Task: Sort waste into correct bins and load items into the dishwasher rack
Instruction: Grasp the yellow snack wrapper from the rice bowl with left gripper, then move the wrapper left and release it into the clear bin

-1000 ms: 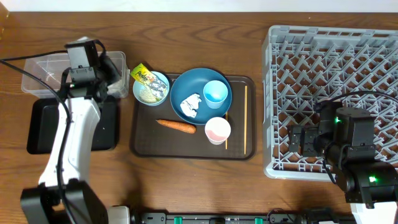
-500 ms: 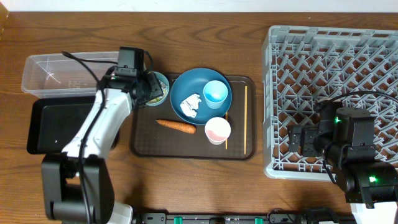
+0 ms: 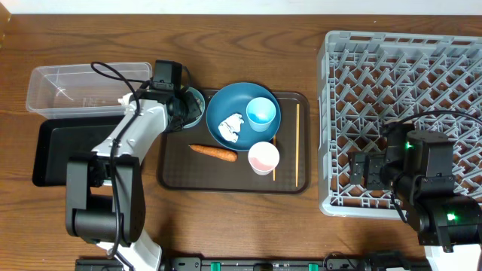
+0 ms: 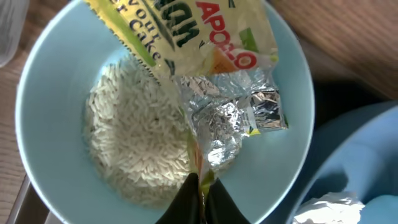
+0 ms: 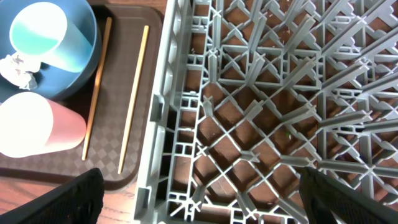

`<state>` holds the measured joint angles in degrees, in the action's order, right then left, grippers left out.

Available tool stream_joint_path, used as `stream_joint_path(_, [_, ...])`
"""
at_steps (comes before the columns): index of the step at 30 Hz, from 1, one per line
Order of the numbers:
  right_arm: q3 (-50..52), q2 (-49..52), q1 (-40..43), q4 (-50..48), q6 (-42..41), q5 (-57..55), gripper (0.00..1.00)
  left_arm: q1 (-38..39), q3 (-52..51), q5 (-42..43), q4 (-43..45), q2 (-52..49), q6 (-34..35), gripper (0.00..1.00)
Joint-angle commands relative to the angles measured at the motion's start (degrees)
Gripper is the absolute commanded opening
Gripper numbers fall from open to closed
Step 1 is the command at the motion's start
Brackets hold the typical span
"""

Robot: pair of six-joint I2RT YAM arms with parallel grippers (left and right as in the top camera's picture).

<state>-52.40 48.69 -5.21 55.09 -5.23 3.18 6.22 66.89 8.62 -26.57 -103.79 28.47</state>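
Pinching the yellow snack wrapper (image 4: 211, 81) by its torn foil end, the left gripper (image 4: 200, 190) is clamped tight just above the small pale-blue bowl (image 4: 37, 93). The wrapper drapes over the rice heap (image 4: 130, 143) inside that bowl (shiny lining showing). Right gripper (image 5: 199, 205) sits spread wide, empty, far right of the bowl.

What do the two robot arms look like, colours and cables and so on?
The left arm has white links with black joints and a black cable looping off it. The right arm is black, with small green lights. Its fingers are black.
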Motion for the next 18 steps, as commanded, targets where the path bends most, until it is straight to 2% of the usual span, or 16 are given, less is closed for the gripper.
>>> stream_joint_path(1, [-1.0, -0.1, -0.2, 0.0, 0.6, -0.2, 0.99, 0.0, 1.4, -1.2, -0.2, 2.6, -1.5, 0.06])
stream_joint_path(9, [-1.0, -0.1, -0.2, 0.0, 0.6, -0.2, 0.99, -0.3, 2.5, -2.3, -0.3, 15.3, -6.9, 0.06])
stream_joint_path(15, [-1.0, -0.1, -0.2, 0.0, 0.6, -0.2, 0.99, -4.1, 2.4, -13.8, 1.4, 20.3, -9.6, 0.06])
stream_joint_path(18, [-1.0, -0.1, -0.2, 0.0, 0.6, -0.2, 0.99, -7.5, 2.4, -15.6, 3.8, 18.8, -9.8, 0.06])
